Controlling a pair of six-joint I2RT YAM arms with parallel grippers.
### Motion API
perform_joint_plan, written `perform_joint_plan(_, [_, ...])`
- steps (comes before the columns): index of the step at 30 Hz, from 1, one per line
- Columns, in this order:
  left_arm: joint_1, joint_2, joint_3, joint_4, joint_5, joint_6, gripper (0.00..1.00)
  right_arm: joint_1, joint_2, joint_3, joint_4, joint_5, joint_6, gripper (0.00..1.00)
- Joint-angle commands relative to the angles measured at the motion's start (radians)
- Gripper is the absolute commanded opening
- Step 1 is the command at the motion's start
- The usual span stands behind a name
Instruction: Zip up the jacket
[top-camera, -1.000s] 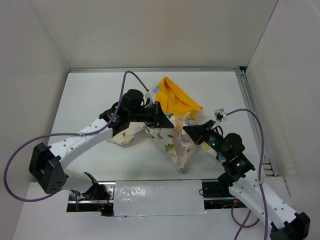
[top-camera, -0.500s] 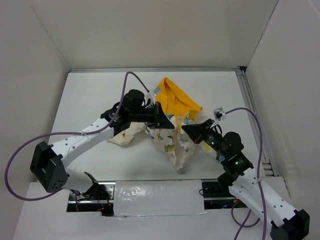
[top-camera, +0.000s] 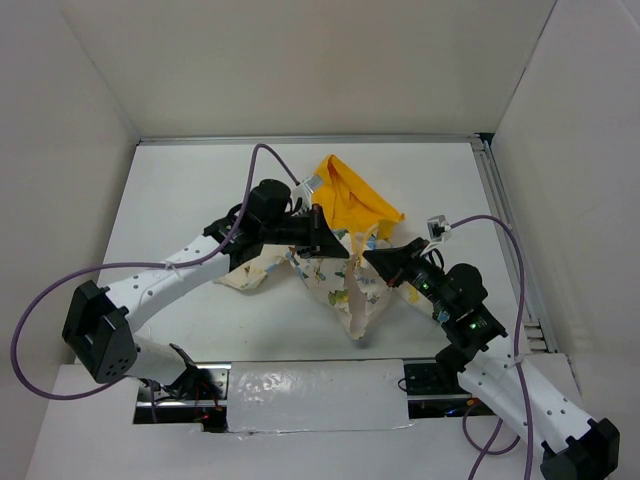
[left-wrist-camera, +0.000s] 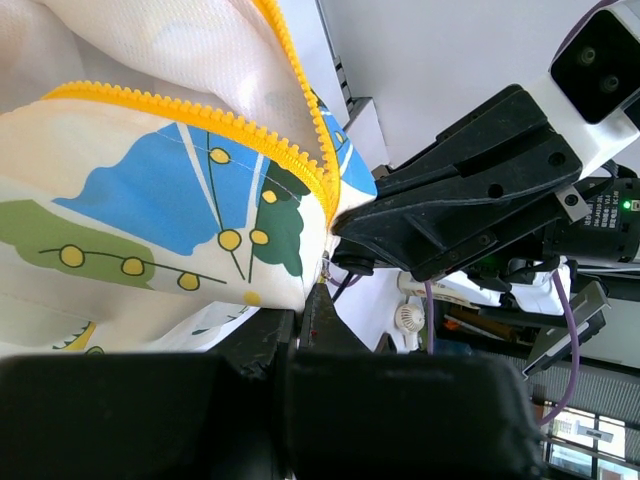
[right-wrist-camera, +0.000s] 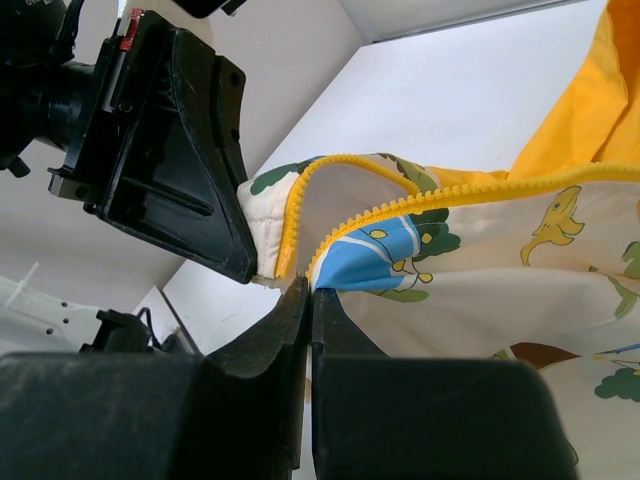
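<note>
Right gripper (top-camera: 368, 257), pinching the jacket (top-camera: 335, 287) hem, is nudged toward nine o'clock; left gripper (top-camera: 338, 250) is kept clamped alongside, so zipper (right-wrist-camera: 400, 208) ends seem nearly met.

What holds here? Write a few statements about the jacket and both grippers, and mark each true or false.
The left gripper is shut on the cream-white, cartoon-printed fabric jacket. True.
The right gripper hangs open, clear of the jacket. False: it is shut on the jacket's edge.
The yellow toothed zipper strips are joined along their whole length. False: they run apart.
The bright yellow fabric hood lies beyond both grippers. True.
</note>
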Motion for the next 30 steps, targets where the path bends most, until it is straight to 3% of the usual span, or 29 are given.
perform_joint_plan(1, [0.002, 0.006, 0.0, 0.04, 0.016, 0.0, 0.0, 0.01, -0.017, 0.035, 0.089, 0.009, 0.004, 0.0])
perform_joint_plan(30, [0.0, 0.009, -0.016, 0.069, 0.081, 0.017, 0.0, 0.007, 0.063, 0.061, 0.151, 0.056, 0.036, 0.0])
